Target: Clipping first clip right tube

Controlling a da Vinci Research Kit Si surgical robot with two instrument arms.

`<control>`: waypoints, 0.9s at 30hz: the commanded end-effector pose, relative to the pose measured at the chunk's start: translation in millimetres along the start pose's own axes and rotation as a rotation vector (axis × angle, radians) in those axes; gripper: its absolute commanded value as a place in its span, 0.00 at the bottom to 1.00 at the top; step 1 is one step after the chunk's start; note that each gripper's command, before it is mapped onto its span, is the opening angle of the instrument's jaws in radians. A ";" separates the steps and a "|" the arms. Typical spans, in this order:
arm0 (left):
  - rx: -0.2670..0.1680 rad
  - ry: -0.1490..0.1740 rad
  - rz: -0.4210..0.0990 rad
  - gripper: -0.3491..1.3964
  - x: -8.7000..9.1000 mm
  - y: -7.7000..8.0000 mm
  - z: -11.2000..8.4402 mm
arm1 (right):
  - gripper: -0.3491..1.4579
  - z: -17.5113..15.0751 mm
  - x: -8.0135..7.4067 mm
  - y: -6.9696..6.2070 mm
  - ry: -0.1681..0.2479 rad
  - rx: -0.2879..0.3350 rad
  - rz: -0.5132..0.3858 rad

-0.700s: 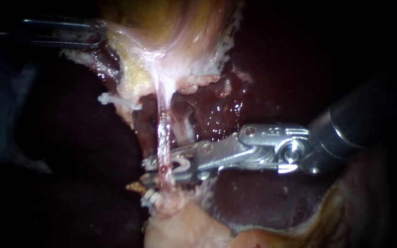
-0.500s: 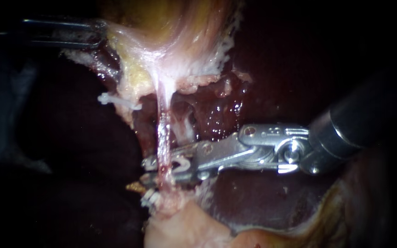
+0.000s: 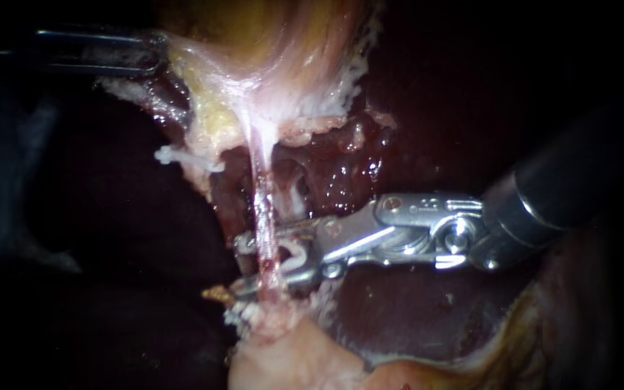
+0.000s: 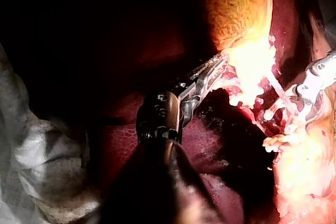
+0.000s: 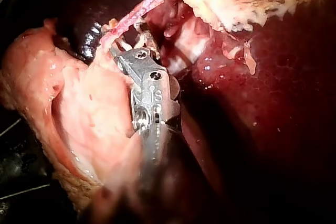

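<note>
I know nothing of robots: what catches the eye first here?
A thin pale tube, stretched taut down the middle of the endoscope view. The right instrument straddles it with open jaws, low down. At upper left, the left instrument grips pale tissue.

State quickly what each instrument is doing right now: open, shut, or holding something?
Left instrument: shut on the gallbladder.
Right instrument: open around the tube.

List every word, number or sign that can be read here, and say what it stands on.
Right instrument: small marks on its metal wrist, among them a letter "S".
Everything else in view: no text, label or sign.
</note>
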 end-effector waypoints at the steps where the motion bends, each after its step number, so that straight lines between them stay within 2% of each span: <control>1: 0.000 0.000 0.000 0.00 0.0 0.0 0.0 | 0.43 0.0 -0.3 0.3 0.001 -0.006 -0.002; 6: 0.000 0.000 0.000 0.00 0.0 0.0 0.0 | 0.45 -0.8 -1.2 1.2 0.004 -0.024 -0.003; 10: 0.000 0.000 0.000 0.00 0.0 0.0 0.0 | 0.46 -2.0 -1.7 1.3 0.009 -0.035 -0.004; 15: 0.000 0.000 0.000 0.00 0.0 0.0 0.0 | 0.46 -3.7 -2.4 1.5 -0.020 -0.038 -0.006; 18: 0.000 0.000 0.000 0.00 0.0 0.0 0.0 | 0.46 -4.4 -2.7 1.6 -0.024 -0.037 -0.006; 27: 0.000 0.000 0.000 0.00 0.0 -0.1 0.0 | 0.46 -5.6 -2.4 0.9 -0.024 -0.029 -0.004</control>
